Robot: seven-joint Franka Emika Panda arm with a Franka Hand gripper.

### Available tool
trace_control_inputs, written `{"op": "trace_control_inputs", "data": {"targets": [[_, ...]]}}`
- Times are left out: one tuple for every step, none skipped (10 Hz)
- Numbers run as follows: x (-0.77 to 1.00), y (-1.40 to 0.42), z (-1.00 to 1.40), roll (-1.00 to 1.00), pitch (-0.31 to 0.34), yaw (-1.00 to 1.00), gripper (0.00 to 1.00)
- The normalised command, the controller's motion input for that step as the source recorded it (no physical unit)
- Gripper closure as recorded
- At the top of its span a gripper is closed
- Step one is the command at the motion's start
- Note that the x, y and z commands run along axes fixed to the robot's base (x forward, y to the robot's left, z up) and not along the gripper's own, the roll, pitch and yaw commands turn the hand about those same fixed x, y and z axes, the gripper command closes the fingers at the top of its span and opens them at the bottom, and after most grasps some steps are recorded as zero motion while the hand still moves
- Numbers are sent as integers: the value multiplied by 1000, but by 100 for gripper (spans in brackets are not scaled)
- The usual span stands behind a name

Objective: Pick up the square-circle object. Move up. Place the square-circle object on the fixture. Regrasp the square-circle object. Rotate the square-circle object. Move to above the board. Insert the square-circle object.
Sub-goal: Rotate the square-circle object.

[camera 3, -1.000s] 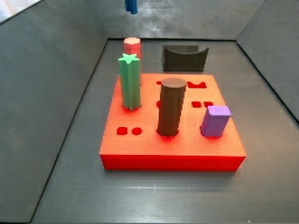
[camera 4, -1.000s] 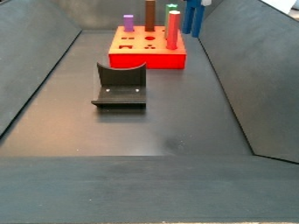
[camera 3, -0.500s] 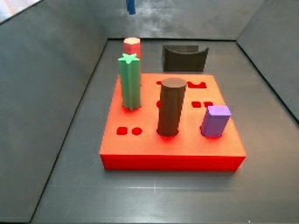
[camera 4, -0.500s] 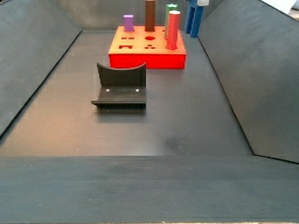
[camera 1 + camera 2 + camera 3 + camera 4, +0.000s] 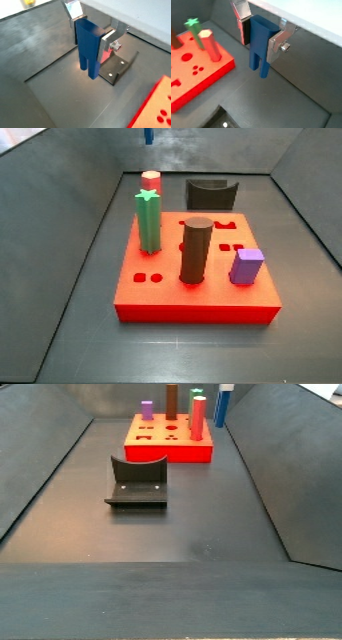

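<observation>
While your gripper (image 5: 90, 36) hangs high over the floor, its jaws are clamped on the square-circle object (image 5: 87, 49), which hangs upright with its two prongs pointing down. You see the fixture (image 5: 119, 67) below it in a wrist view, and the board (image 5: 198, 82) off to one side. In a side view the blue piece barely shows at the top edge. Watch the grip: the silver fingers (image 5: 278, 41) hold only its upper part, so I judge it could swing or slip, then miss the fixture's scoop or jam later at the hole.
</observation>
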Motion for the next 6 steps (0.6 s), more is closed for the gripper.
{"op": "trace_control_inputs", "data": {"targets": [[4, 9, -2, -37, 27, -1000, 100], [4, 9, -2, -39, 28, -1000, 100], [4, 9, -2, -44, 31, -1000, 100], [4, 9, -2, -47, 34, -1000, 100], [4, 9, -1, -54, 39, -1000, 100], [5, 9, -1, -58, 42, -1000, 100]]}}
